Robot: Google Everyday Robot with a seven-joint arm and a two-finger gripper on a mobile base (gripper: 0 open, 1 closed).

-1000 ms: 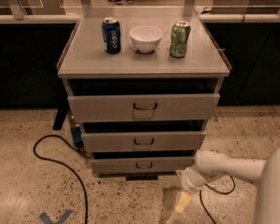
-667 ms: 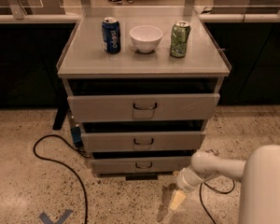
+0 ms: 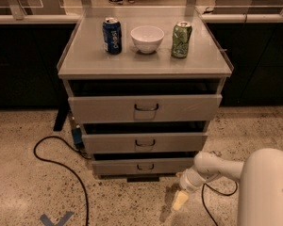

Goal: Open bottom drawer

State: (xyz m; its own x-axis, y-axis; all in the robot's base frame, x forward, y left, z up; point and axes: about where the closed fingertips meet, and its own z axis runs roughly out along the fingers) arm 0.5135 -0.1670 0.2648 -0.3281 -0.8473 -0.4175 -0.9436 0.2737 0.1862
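Since a second ago, your arm (image 3: 269, 187) fills more of the lower right | gripper (image 3: 180, 199) low near floor (image 3: 28, 192), right of bottom drawer (image 3: 144, 166), you cannot tell its grip | drawer lowest of three

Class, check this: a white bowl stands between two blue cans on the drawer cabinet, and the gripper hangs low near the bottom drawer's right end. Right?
No: the camera view shows one blue can and one green can flanking the white bowl on the drawer cabinet. The gripper does hang low near the bottom drawer's right end.
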